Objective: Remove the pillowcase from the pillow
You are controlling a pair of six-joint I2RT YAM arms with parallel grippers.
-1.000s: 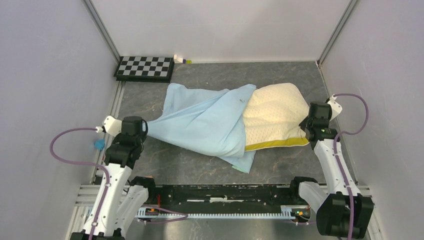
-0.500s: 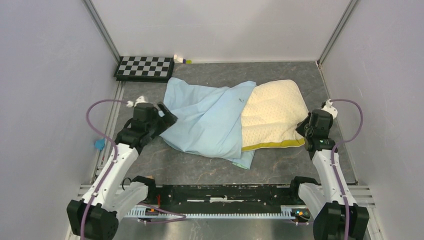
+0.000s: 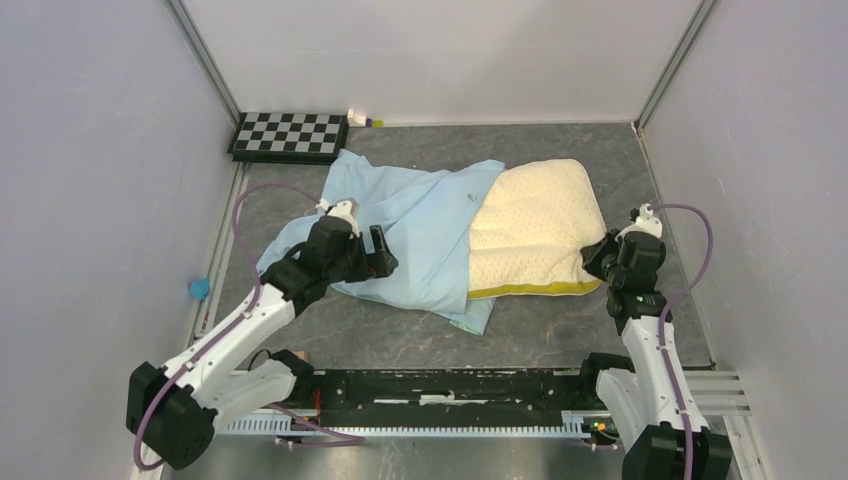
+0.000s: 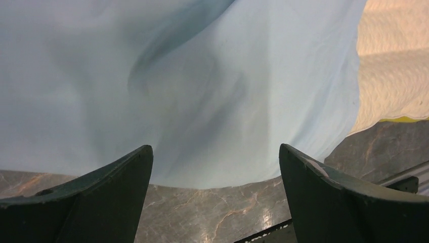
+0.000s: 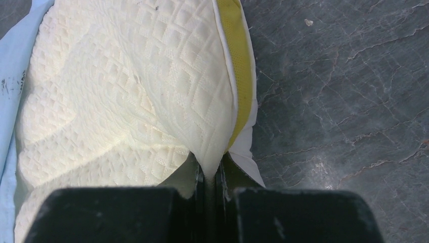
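- Table (image 3: 400, 330): dark grey, marbled, closed in by pale walls on three sides.
- Pillowcase (image 3: 430, 235): thin light-blue cloth, much wrinkled, with long folds running across it. Spread on the middle and left of the table, its right part drawn over the left part of the pillow. Open edge crossing the pillow on a slant, from the far side down to the near side. Left part flat and slack on the table.
- Pillow (image 3: 530, 225): thick, cream-yellow, quilted with small dimples and soft ridges, a mustard-yellow band along the near side. Lying right of centre; right half bare, left part hidden under the blue cloth.
- Checkerboard (image 3: 290, 135): black and white, flat in the far left corner, near the far tip of the cloth, touching it.
- Left gripper (image 3: 385, 255): jaws spread wide, nothing between them. Poised at the near edge of the blue cloth; not in contact with it.
- Right gripper (image 3: 597, 255): fingers pressed together, pinching the near right corner of the pillow, just beside the yellow band.
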